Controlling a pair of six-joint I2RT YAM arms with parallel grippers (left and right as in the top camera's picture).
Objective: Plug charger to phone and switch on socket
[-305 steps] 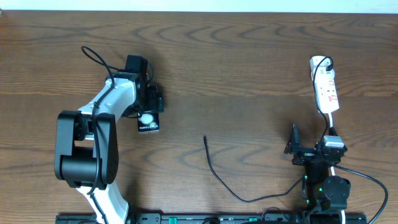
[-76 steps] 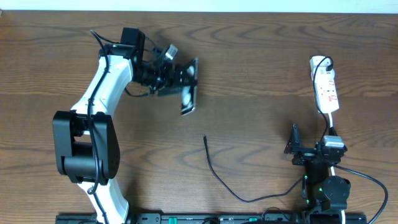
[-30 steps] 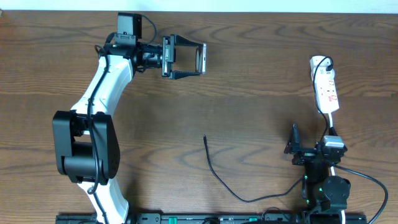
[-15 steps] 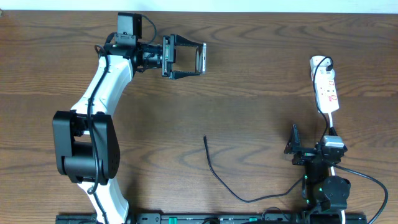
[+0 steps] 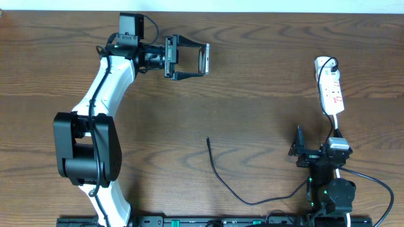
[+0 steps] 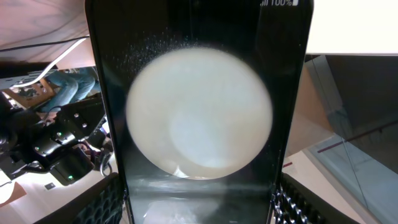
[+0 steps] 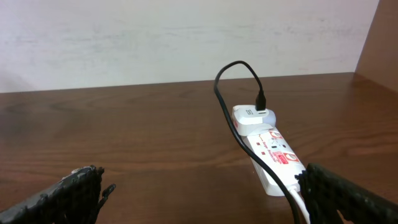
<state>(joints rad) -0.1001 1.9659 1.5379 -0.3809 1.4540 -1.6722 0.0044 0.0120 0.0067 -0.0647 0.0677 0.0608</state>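
Up off the surface [image 5: 265,126] came our phone [image 6: 199,124], left pincer [image 5: 201,60] clamping it, well left of the socket [image 5: 330,91]; right pincer [image 7: 208,186] gaped; charger [image 5: 218,173] lay plugged into the socket's adapter, socket not yet switched on.

Work surface: a dark brown wood-grain table [image 5: 265,75], meeting a pale wall at its far edge. Lying directly on it are two items. The socket [image 5: 331,92] is a white strip with red markings at the far right, set lengthwise front to back, with a white adapter [image 7: 252,118] plugged into its far end. The charger [image 5: 217,174] lies near the front centre, its cable curving rightward. Its free tip points toward the far edge, well apart from the socket.
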